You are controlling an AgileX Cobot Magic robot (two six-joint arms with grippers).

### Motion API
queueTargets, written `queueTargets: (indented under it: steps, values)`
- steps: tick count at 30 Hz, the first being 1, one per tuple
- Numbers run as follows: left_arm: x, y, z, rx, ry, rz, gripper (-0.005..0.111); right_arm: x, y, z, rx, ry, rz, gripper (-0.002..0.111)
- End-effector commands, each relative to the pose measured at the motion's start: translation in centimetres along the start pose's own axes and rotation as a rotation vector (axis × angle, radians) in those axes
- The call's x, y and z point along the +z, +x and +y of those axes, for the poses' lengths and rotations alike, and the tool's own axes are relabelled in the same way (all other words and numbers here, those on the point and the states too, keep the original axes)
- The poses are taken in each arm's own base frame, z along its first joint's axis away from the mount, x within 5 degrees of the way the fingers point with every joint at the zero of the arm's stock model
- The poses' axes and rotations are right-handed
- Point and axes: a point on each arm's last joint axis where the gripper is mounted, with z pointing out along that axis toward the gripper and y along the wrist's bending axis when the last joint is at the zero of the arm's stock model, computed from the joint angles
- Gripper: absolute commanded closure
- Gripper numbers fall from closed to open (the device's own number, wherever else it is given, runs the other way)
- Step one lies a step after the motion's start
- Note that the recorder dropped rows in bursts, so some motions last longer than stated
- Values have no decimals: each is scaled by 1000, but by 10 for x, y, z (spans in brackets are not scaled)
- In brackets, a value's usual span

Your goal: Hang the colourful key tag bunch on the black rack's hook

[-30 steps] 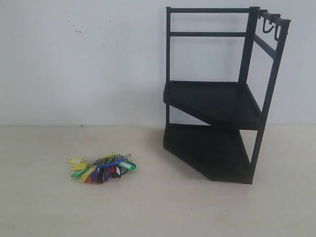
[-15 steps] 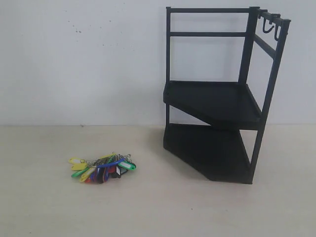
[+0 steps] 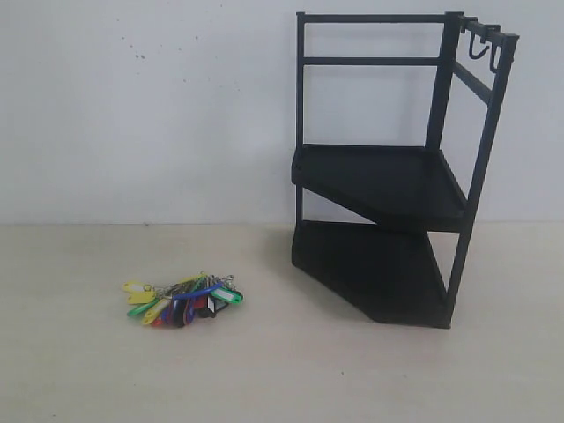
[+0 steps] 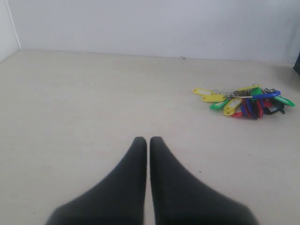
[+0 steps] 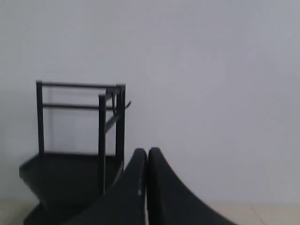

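The colourful key tag bunch (image 3: 183, 300) lies flat on the beige table at the left, with yellow, green, blue and red tags on silver rings. The left wrist view shows the key tag bunch (image 4: 244, 100) some way off from my left gripper (image 4: 148, 140), which is shut with nothing in it. The black rack (image 3: 388, 167) stands upright at the right against the wall, its small hooks (image 3: 480, 48) hanging from the top side rail. My right gripper (image 5: 147, 151) is shut and empty, with the black rack (image 5: 79, 150) and a hook (image 5: 127, 103) off to one side. Neither arm shows in the exterior view.
A pale wall (image 3: 150, 106) stands behind the beige table (image 3: 282, 370). The rack has two solid black shelves (image 3: 379, 181). A side wall edge (image 4: 11, 28) shows in the left wrist view.
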Motion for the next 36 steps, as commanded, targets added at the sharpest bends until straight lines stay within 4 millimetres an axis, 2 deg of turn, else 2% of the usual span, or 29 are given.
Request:
queueTargets:
  steps: [1, 9, 18, 21, 25, 27, 30, 32, 36]
  values:
    - [0, -2, 0, -7, -2, -11, 102, 31, 4, 1, -30, -25, 240, 108]
    - [0, -2, 0, -7, -2, -11, 102, 62, 5, -1, 0, 0, 200, 108]
    - [0, -2, 0, -7, -2, -11, 102, 64, 3, -2, 146, 19, 165, 108]
    - [0, -2, 0, -7, -2, -11, 102, 72, 11, -2, 147, 20, 217, 108]
    - [0, -2, 0, -7, -2, -11, 102, 90, 31, 3, 146, -2, 348, 108]
    - [0, -2, 0, -7, -2, -11, 102, 102, 42, 12, 136, -54, 400, 108]
    - [0, -2, 0, -7, -2, -11, 102, 122, 63, 38, 62, -183, 455, 108]
    - [0, -2, 0, -7, -2, -11, 102, 136, 76, 64, -33, -301, 453, 108]
    - [0, -2, 0, -7, -2, -11, 102, 163, 84, 125, -249, -542, 489, 108]
